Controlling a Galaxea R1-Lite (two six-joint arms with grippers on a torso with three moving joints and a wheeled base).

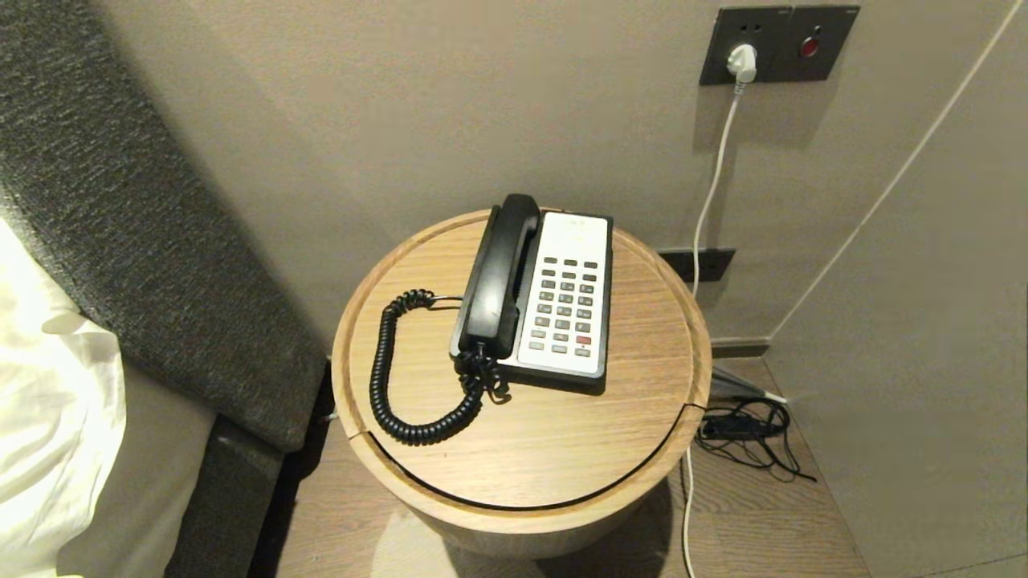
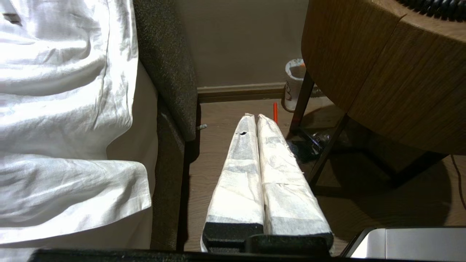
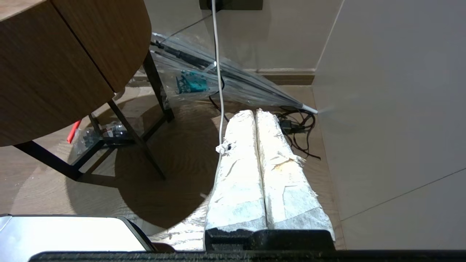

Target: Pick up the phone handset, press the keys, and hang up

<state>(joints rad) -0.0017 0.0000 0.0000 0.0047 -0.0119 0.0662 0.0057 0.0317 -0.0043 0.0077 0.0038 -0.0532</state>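
We note warm, even light in the head view, sharp all over, with soft gloss on the handset (image 1: 498, 277) and the table (image 1: 562, 433) casting a shadow on the floor. Left wrist view: bedsheet (image 2: 65, 109) glares near white, table underside dim. Right wrist view: bright, a hard round shadow under the table.

Left gripper (image 2: 257, 116) with white-wrapped fingers (image 2: 238, 174) pressed together, high over wooden floor (image 2: 225, 109), white bedding (image 2: 62, 109) beside it, round wooden table (image 2: 382, 72) opposite, paper cup (image 2: 294, 85) by the table's leg.
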